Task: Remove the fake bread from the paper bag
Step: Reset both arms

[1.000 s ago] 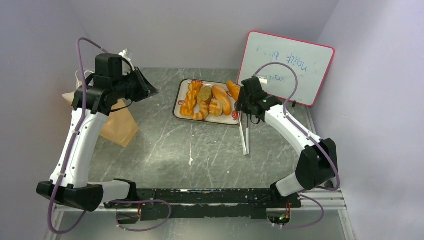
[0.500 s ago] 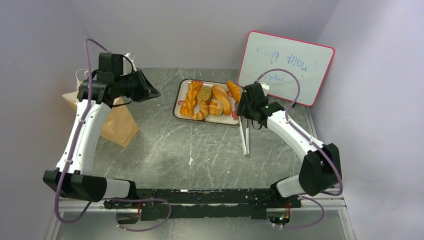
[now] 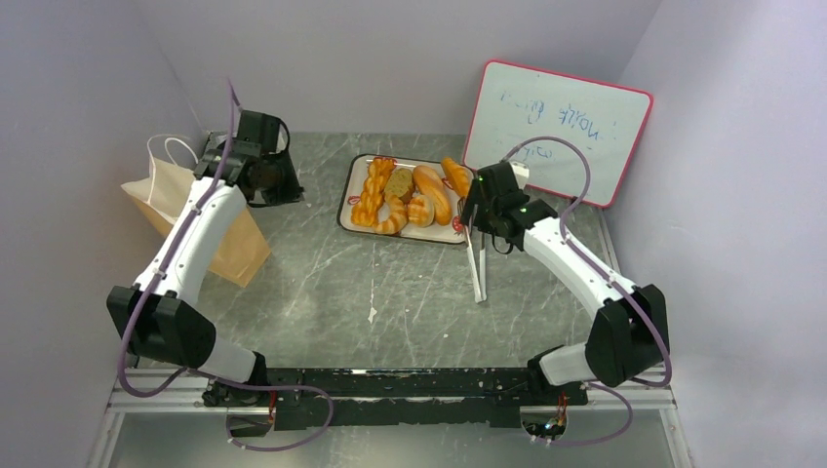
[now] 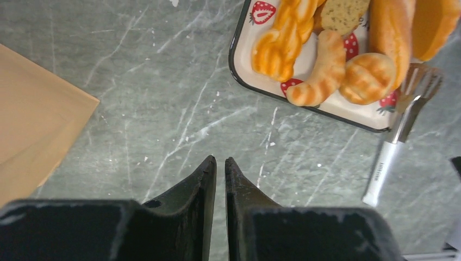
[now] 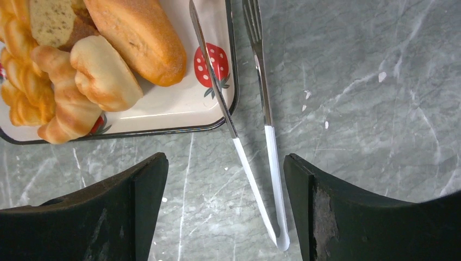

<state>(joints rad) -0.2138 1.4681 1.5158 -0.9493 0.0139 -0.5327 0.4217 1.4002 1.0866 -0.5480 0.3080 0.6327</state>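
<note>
Several pieces of fake bread (image 3: 405, 195) lie on a white strawberry-print tray (image 3: 348, 200) at the back middle of the table. The paper bag (image 3: 161, 200) stands upright at the left, partly behind my left arm. My left gripper (image 3: 276, 188) hangs shut and empty over bare table between bag and tray. In its wrist view, the left gripper (image 4: 219, 161) has the bag (image 4: 32, 119) at left and a croissant (image 4: 321, 70) on the tray. My right gripper (image 5: 225, 159) is open above the tongs (image 5: 270, 152), next to a loaf (image 5: 138, 35).
The silver tongs (image 3: 477, 268) lie on the table right of the tray, one blade resting over its rim (image 5: 232, 81). A red-framed whiteboard (image 3: 556, 127) leans on the back right wall. Grey walls close in left, back and right.
My left arm has lowered its gripper. My right gripper's fingers have spread wider over the tongs, which have not moved.
</note>
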